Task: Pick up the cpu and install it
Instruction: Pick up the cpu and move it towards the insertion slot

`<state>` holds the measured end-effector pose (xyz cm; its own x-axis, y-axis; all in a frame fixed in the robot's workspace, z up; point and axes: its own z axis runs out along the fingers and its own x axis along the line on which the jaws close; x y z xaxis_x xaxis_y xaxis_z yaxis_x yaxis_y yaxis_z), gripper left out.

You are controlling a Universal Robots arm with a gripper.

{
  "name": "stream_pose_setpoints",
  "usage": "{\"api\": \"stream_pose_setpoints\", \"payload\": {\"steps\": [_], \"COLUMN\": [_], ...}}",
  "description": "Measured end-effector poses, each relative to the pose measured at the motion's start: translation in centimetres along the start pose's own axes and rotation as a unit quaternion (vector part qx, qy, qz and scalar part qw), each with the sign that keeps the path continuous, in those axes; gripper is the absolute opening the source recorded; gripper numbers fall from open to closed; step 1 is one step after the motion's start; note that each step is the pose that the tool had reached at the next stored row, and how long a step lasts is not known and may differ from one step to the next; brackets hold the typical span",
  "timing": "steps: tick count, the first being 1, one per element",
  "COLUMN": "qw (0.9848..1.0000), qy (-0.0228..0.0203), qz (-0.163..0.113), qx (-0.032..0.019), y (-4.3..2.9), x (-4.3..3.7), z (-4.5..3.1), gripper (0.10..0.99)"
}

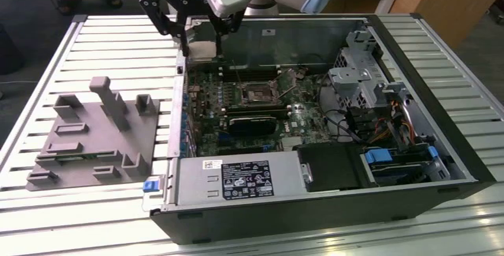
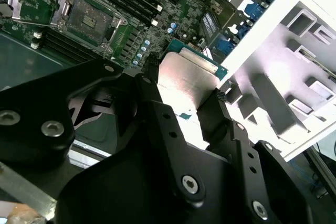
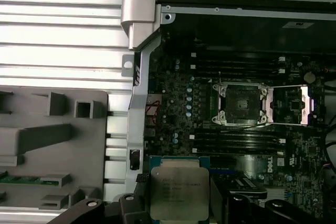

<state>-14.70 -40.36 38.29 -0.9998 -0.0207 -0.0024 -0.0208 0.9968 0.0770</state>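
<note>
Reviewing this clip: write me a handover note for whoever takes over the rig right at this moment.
Gripper: shut on the small flat square silver-topped cpu, held above the open black computer case, near its wall on the exterior view's left.
Socket: the square metal-framed motherboard socket is empty, its cover plate swung open.
Done: cpu picked up.
Left: cpu not yet seated; it hangs apart from the socket.

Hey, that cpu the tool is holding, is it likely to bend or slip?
Probably stiff: the cpu shows a flat metal top plate, with no sag in the tool. Possibly slippery, since that plate looks smooth and the tool pinches only its edges. Likely light for its size, being thin.
</note>
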Motion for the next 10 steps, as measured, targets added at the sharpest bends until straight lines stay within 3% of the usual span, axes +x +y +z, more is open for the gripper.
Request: {"api": "stream_pose_setpoints", "payload": {"steps": [10], "qw": [1.0000], "qy": [0.0001], "qz": [-0.002], "qx": [0.0000], "y": [1.00], "x": [-1.51], "z": [0.08], "gripper": [0.541]}}
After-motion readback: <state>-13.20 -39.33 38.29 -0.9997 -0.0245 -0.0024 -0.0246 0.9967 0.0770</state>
